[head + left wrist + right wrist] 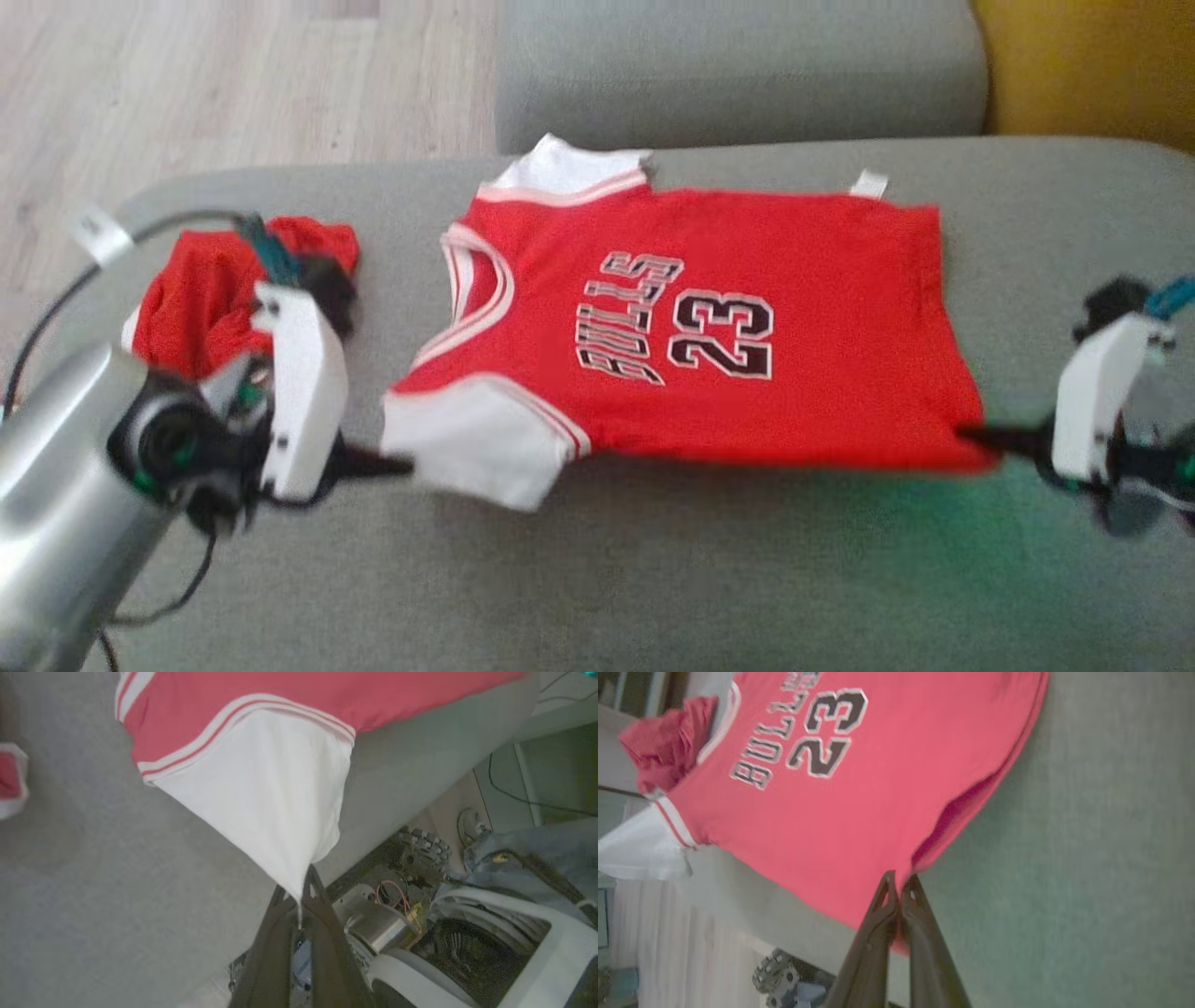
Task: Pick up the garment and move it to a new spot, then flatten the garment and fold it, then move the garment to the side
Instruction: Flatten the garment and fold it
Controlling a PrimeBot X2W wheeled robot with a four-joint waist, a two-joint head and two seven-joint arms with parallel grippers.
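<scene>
Crumpled red cloth: bunched on the cushion, left of the jersey and apart from it, partly behind the left arm.
Left gripper: at the jersey's near left corner, its dark fingers pressed together on the tip of the white sleeve, which is drawn to a point between them.
Jersey: red with white sleeves, "BULLS 23" on the chest; it is held stretched face up between the grippers, its near edge lifted off the cushion, neck to the left, hem to the right.
White tag: sticks out at the jersey's far edge, towards the right.
Right gripper: at the jersey's near right corner, its fingers clamped on the red hem.
Cushion: grey sofa seat under the jersey, bare in front of it.
</scene>
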